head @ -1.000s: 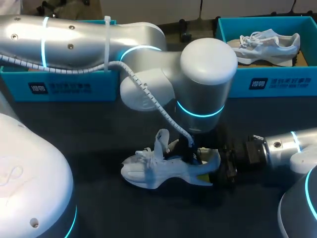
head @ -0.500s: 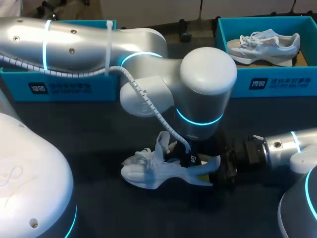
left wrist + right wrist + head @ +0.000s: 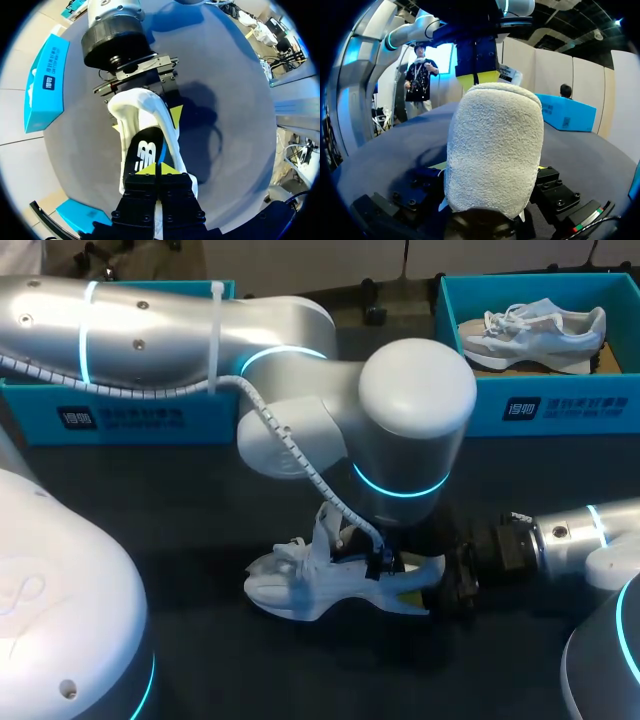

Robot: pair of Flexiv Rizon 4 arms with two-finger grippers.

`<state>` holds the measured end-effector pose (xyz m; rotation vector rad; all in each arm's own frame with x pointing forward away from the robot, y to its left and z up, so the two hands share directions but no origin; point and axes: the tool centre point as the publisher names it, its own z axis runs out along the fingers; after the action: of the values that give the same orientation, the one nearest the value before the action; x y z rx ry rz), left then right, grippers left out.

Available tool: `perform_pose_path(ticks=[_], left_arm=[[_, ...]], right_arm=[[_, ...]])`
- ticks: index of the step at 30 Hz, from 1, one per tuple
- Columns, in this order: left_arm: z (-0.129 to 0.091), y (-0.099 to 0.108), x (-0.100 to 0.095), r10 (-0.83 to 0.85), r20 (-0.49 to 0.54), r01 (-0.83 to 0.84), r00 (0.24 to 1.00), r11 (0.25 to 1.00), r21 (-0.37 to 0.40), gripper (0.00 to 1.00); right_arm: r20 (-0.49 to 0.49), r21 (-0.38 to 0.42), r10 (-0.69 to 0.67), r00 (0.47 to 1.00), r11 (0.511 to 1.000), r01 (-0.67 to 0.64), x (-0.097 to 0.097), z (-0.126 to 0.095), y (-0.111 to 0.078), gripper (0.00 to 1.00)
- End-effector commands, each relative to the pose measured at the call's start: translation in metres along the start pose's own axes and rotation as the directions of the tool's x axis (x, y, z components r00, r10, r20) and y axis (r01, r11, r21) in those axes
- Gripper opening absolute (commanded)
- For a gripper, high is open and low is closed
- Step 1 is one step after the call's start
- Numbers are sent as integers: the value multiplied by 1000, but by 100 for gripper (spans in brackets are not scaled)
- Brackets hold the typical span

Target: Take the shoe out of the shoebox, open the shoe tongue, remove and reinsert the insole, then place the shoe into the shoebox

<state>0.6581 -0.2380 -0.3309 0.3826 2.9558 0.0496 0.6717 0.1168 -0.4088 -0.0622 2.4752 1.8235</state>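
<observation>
White mesh sneaker (image 3: 318, 592), lower centre, looks light and floppy. Right pincer (image 3: 145, 121) clamps its firmer heel. Left pincer (image 3: 160, 168), tips together, meets the bendy black insole (image 3: 144, 150).

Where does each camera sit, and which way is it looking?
Head view: fixed above and behind, looking down on the table; the left arm and right arm show.
Left wrist view: on the left wrist, looking down into the shoe; the left gripper shows.
Right wrist view: on the right wrist, looking along the table at the shoe's heel; the right gripper shows.
Shared: both wrist views show the shoe and the other arm's gripper.
</observation>
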Motion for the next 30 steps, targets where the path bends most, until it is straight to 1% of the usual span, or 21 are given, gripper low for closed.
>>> perform_pose_path(ticks=[1, 5, 6, 7, 8, 9, 13, 19, 23, 25, 30], left_arm=[[-5, 4, -3, -5, 3, 5, 1000, 1000, 6, 0], [-7, 4, -3, -7, 2, 7, 1000, 1000, 8, 0], [-8, 4, -2, -7, 4, 7, 1000, 1000, 9, 10], [-9, 3, -2, -8, 5, 7, 1000, 1000, 10, 32], [-10, 3, -1, -7, 5, 7, 1000, 1000, 11, 38], [-11, 2, 0, -1, 13, 1, 1000, 1000, 10, 41], [-10, -2, 6, 24, 43, -24, 999, 1000, -3, 45], [-7, -9, 4, 31, 37, -30, 999, 1000, -4, 46], [-6, -11, 3, 26, 40, -26, 999, 1000, -5, 46], [-12, -12, 3, 21, 34, -21, 999, 1000, 11, 45], [-18, -24, 5, 34, 53, -35, 998, 999, 15, 43]], right_arm=[[-2, 6, 0, 1000, 1000, 0, 1, 1, 0, 0], [-2, 6, 0, 1000, 1000, 0, 1, 1, 0, 0], [-2, 6, 0, 1000, 1000, 0, 1, 1, 0, 0], [-2, 6, 0, 1000, 1000, 0, 1, 1, 0, 0], [-2, 6, 0, 1000, 1000, 0, 1, 1, 0, 0], [-2, 6, 0, 1000, 1000, 0, 1, 1, 0, 0], [-2, 6, 0, 1000, 1000, 0, 1, 1, 0, 0], [-2, 6, 0, 1000, 1000, 0, 1, 1, 0, 0], [-2, 6, 0, 1000, 1000, 0, 1, 1, 0, 0], [-2, 6, 0, 1000, 1000, 0, 1, 1, 0, 0], [-2, 6, 0, 1000, 1000, 0, 1, 1, 0, 0]])
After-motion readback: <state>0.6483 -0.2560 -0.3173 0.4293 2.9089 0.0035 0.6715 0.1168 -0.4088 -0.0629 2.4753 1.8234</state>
